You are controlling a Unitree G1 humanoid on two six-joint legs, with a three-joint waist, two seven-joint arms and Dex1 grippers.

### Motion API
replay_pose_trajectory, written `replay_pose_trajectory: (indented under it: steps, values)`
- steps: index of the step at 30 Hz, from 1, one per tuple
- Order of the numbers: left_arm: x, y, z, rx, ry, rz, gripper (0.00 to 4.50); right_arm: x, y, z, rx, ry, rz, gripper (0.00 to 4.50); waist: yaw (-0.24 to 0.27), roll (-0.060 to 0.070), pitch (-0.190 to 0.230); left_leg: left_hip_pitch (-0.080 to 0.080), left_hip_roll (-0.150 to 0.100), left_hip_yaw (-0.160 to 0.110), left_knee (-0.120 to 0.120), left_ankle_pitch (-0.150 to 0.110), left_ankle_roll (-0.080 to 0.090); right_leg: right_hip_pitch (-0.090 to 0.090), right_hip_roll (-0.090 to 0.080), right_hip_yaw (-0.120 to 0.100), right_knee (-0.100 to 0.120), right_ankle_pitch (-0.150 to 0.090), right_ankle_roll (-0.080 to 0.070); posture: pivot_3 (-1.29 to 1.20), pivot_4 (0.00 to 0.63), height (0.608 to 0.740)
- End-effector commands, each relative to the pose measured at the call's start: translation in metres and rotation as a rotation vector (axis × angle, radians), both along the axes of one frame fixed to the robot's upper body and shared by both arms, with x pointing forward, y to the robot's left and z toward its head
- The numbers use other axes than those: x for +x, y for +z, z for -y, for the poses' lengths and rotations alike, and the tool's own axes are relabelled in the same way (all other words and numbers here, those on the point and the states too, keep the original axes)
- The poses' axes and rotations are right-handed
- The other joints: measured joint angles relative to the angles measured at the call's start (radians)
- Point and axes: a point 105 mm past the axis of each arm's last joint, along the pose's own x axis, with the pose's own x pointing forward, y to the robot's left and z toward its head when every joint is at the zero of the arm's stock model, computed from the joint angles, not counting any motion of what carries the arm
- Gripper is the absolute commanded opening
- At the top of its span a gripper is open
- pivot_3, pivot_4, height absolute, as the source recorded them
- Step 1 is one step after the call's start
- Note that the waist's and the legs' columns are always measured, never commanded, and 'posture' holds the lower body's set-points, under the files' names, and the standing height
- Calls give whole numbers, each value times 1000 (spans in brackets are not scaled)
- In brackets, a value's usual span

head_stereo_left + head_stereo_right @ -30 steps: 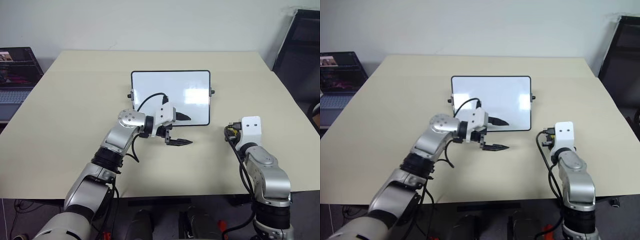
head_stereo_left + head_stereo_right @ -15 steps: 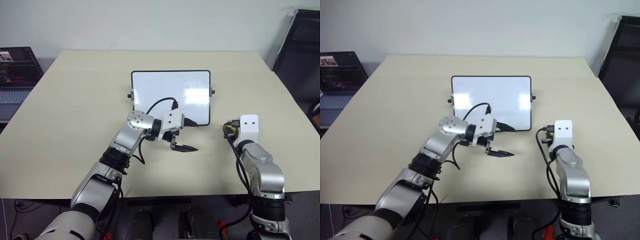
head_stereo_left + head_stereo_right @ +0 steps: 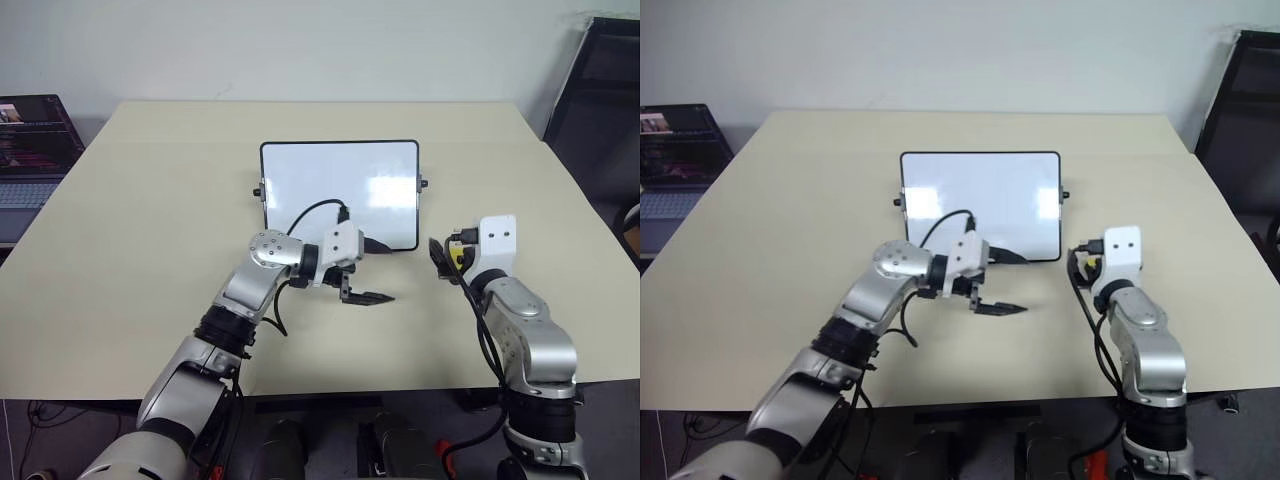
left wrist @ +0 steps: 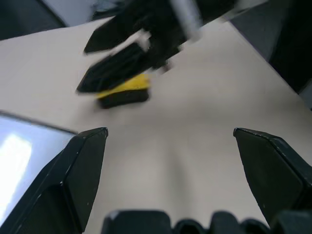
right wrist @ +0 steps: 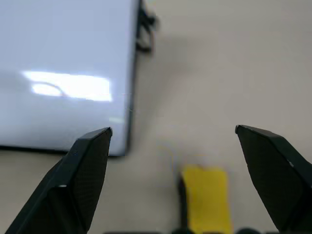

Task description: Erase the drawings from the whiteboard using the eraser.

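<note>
The whiteboard (image 3: 340, 195) stands at the table's middle. Its face reads plain white with glare, and the drawings are out of view. To the right of the board's near right corner, the yellow eraser (image 5: 207, 197) with its dark underside (image 4: 124, 97) rests on the table. Just above it hovers my right gripper (image 5: 171, 130), open, its fingers spread well clear of the eraser. My left gripper (image 3: 372, 272) is open and empty just in front of the board's near edge, pointing right toward the eraser.
The tan table (image 3: 150, 230) has bare room on all sides of the board. A laptop (image 3: 30, 150) sits off the table's left edge. A dark chair (image 3: 600, 90) stands at the far right.
My right gripper has gone from shut to open, letting go of the eraser, and has lifted and shifted a little left. My left gripper stays about where it was.
</note>
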Motion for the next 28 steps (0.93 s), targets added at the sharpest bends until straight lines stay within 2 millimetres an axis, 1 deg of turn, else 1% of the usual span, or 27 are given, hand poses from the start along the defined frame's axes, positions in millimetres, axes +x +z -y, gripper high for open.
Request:
replay_pose_trajectory:
  steps: [1, 3, 4, 5, 6, 7, 8, 10, 12, 15, 17, 18, 20, 22, 24, 26, 28]
  values:
    - [7, 27, -28, -151, 214, 37, 4500, -27, 24, -23, -24, 160, 120, 4448, 1, 0, 0, 0, 0, 0, 0, 0, 0, 0, 0, 0, 0, 0, 0, 0, 150, 740]
    - [5, 28, -48, -209, 342, 31, 4500, -37, 23, -30, -33, 205, 133, 4448, 0, 0, 0, -1, 1, -2, 0, 0, 0, 0, -1, 0, 0, 0, 0, 0, 150, 740]
    - [2, 28, -59, -240, 417, 21, 4500, -41, 21, -30, -60, 210, 147, 4448, 1, 0, 0, -1, 1, -2, 0, 0, 0, 0, -1, 0, 0, 0, 0, 0, 150, 740]
    - [0, 27, -66, -258, 466, 12, 4500, -43, 20, -31, -79, 211, 156, 4448, 1, 0, 0, 0, 0, -4, 0, 0, 0, 0, -2, 0, 0, 0, 0, 0, 150, 740]
    - [-3, 25, -81, -294, 572, 20, 4500, -43, 16, -30, -94, 205, 176, 4448, 2, 0, 0, 0, 0, -4, 1, 0, 0, 0, -3, 0, 0, 0, 0, 0, 150, 740]
    - [-6, 21, -99, -329, 698, 32, 4500, -43, 14, -31, -61, 200, 210, 4448, 0, -1, -1, 0, 0, -4, 1, 0, 0, 1, -5, 0, 0, 0, 0, 0, 150, 740]
    - [-11, 16, -115, -343, 803, 55, 4500, -40, 8, -28, -40, 164, 221, 4448, 0, -1, -1, 0, 0, -4, 1, 0, 0, 1, -7, 0, -1, 0, 1, 0, 150, 740]
    - [-23, 9, -126, -347, 931, 92, 4500, -38, 0, -21, -18, 150, 247, 4448, 2, -1, -1, 3, 1, -4, 1, 0, 0, 2, -7, 0, -1, 0, 1, 0, 150, 740]
    - [-31, 0, -140, -339, 1074, 135, 4500, -40, -8, -21, -37, 191, 252, 4448, 9, -1, -1, 3, 0, -4, 1, 0, 0, 4, -8, 0, -1, 0, 1, 0, 150, 740]
    - [-42, -12, -164, -322, 1264, 182, 4500, -42, -14, -16, -7, 198, 278, 4448, 19, -1, -1, 8, -1, -4, 3, 0, 0, 13, -8, -1, -4, 0, 1, 0, 150, 740]
    - [-46, -17, -171, -317, 1334, 191, 4500, -40, -19, -8, -17, 159, 289, 4448, 24, -1, -1, 13, 0, -4, 3, 0, 0, 19, -8, -1, -7, 0, 0, 0, 150, 740]
    - [-47, -18, -175, -317, 1357, 196, 4500, -40, -21, -7, -18, 145, 292, 4448, 26, -1, -1, 14, 0, -4, 3, 0, 0, 20, -8, -1, -7, 0, 0, 0, 150, 740]
    - [-47, -17, -175, -315, 1375, 217, 4500, -40, -24, -1, -17, 117, 294, 4448, 26, -1, -1, 14, 0, -4, 3, 0, 0, 20, -8, -1, -7, -2, -2, 0, 150, 740]
    - [-47, -18, -182, -305, 1400, 235, 4500, -42, -28, -3, -22, 105, 285, 4448, 26, -1, -1, 14, 0, -4, 2, 0, 0, 20, -8, 0, -7, -1, -1, 0, 150, 740]
    - [-49, -20, -196, -296, 1446, 244, 4500, -46, -24, -10, -26, 118, 289, 4448, 26, -1, -1, 14, 0, -3, 1, 0, 0, 20, -8, 0, -7, -1, -1, 0, 150, 740]
    - [-46, -20, -198, -291, 1458, 253, 4500, -46, -19, -10, -34, 130, 295, 4448, 26, -1, -1, 14, 0, -3, -1, 0, 0, 19, -8, -1, -8, -1, -1, 0, 150, 740]
    - [-39, -21, -195, -292, 1461, 254, 4500, -42, -19, -7, -49, 131, 283, 4448, 26, -1, -1, 14, 0, -3, -2, 0, 0, 18, -8, -1, -8, -1, -1, 0, 150, 740]
